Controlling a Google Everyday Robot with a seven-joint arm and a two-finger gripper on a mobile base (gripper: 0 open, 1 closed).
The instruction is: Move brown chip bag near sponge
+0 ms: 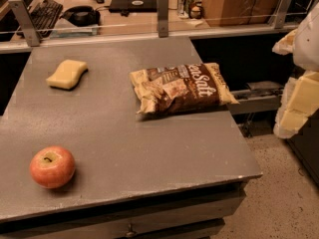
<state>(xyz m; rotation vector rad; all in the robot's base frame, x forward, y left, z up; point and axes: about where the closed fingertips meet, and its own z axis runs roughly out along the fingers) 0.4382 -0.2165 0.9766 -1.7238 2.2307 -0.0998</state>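
We saw the pale-yellow soft rectangular sponge (67, 74) far left of the gripper (299, 91); the crinkly dark-brown foil chip bag (182, 88) lay nearer, at the grey table's (149, 148) right edge. The gripper hung off-table (fully open). A clumsy nudge might tip the bag off.

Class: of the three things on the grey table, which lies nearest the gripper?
The brown chip bag: it lies at the right edge of the table, closest to the gripper hanging beyond that edge. The sponge and the apple sit on the left side.

Dim warm light; tool (298, 102) far right
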